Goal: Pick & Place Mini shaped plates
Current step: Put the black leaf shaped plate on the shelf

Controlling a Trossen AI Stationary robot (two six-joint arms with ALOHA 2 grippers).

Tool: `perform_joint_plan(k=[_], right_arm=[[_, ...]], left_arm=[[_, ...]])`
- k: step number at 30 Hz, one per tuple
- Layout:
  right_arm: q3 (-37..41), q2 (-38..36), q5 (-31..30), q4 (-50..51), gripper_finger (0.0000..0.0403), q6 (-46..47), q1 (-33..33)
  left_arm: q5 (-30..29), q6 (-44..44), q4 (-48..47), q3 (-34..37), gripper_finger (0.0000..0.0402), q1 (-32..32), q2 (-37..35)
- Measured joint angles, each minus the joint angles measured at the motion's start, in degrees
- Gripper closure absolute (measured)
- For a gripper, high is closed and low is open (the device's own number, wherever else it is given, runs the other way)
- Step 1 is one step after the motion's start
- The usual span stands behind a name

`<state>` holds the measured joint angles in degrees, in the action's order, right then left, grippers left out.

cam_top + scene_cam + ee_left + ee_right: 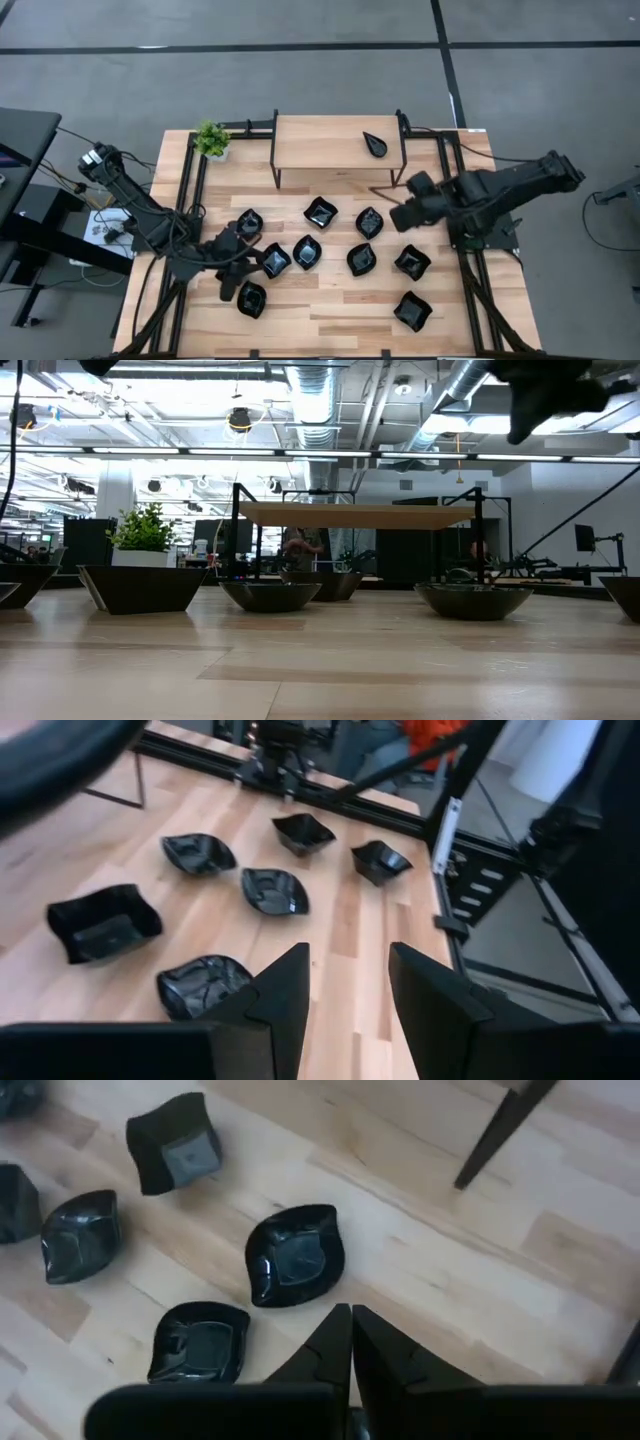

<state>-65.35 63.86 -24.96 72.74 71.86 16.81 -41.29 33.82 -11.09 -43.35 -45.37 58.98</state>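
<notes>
While you take stock: wooden bench (330, 310); raised shelf (320, 142) carrying one teardrop plate (375, 144), likely the drop-off; nine mini shaped plates (320, 212) scattered below; left gripper (232, 262), fingers spread, empty, low among them; right gripper (400, 217), pressed together, empty, raised near the shelf.

Glossy black plates (322, 212) lie on a pale striped wood table (330, 310). The shelf (325, 142) is light tan on black legs. The plant (211, 138) beside the shelf is green.
</notes>
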Motion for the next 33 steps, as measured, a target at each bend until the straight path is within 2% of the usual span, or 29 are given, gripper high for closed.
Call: perform_joint_plan(k=[4,9,18,24,33], right_arm=[[2.10,0.07,4.99,-6.76,0.0395,-10.05,-6.34],[10.66,-0.38,16.29,-21.78,0.0395,-21.58,-14.60],[21.99,-0.33,26.23,-30.95,0.0395,-28.84,-25.05],[26.65,-0.34,28.05,-39.50,0.0386,-28.29,-26.54],[31.31,1.16,27.92,-44.77,0.0314,-24.40,-26.60]], left_arm=[[-0.27,0.09,-0.04,0.00,0.0262,2.07,-0.47],[0.09,-0.39,-0.12,0.00,0.0262,4.93,-0.90],[2.24,-0.35,-0.44,0.00,0.0262,8.53,-0.90],[2.24,-0.29,-0.52,0.46,0.0262,9.71,-1.90],[3.60,3.03,0.32,4.52,0.0262,10.82,-5.10]])
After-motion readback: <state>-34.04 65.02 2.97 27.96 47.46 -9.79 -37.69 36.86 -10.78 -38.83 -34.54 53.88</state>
